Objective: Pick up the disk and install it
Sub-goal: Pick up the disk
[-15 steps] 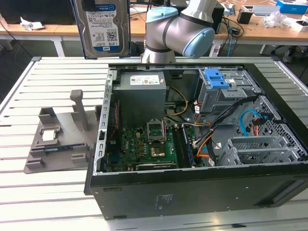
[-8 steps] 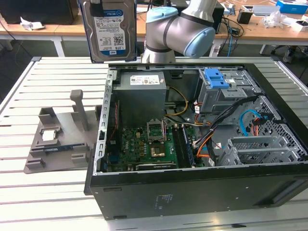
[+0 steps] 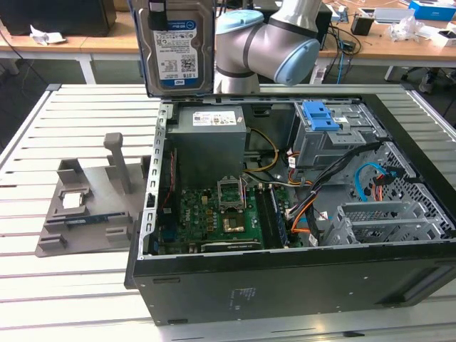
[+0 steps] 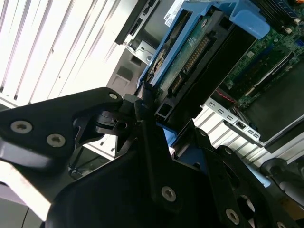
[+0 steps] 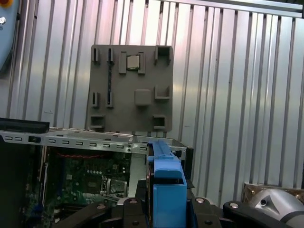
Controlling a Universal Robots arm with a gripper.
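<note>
Above the computer case (image 3: 285, 278), near the grey tray (image 3: 92, 214), the pincer (image 4: 146, 108) clasps the disk (image 3: 178, 46).

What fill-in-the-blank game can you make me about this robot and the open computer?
1. The gripper is shut on the disk, clamping its ____ plastic carrier.
2. The open computer case has a ____ circuit board inside.
3. The grey tray lies on the exterior view's ____ of the case.
4. The small silver chip sits on the ____ tray.

Missing words: blue; green; left; grey.
</note>
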